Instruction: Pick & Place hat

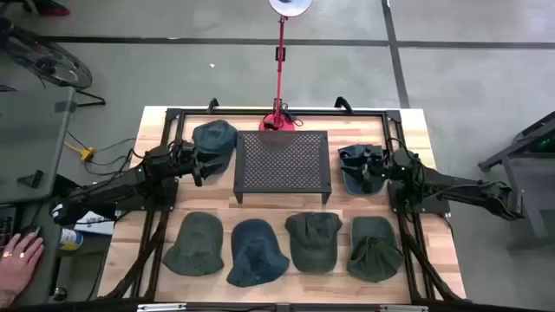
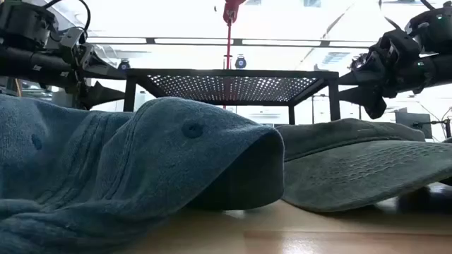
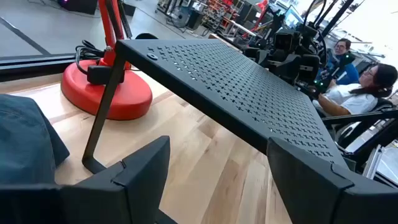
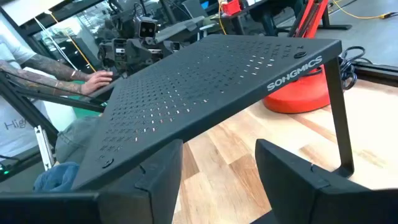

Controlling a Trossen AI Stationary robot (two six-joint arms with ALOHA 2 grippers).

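Six caps lie on the wooden table. A blue cap (image 1: pixel 214 137) sits at the far left, and a dark blue one (image 1: pixel 351 185) at the right of the black perforated stand (image 1: pixel 282 165). Along the near edge lie a green cap (image 1: pixel 192 245), a blue cap (image 1: pixel 256 251) and two green caps (image 1: pixel 312 241) (image 1: pixel 375 249). My left gripper (image 1: pixel 204 163) (image 3: pixel 214 180) hovers open beside the far-left blue cap (image 3: pixel 25 140), pointing at the stand. My right gripper (image 1: pixel 362 165) (image 4: pixel 217 174) hovers open above the dark blue cap, also facing the stand (image 4: pixel 211 81).
A red lamp base (image 1: pixel 279 121) with its pole stands at the far edge behind the stand. A person's hand (image 1: pixel 19 257) rests off the table's near left; other people (image 3: pixel 367 81) sit beyond the table. Bare wood shows between the stand and the near row of caps.
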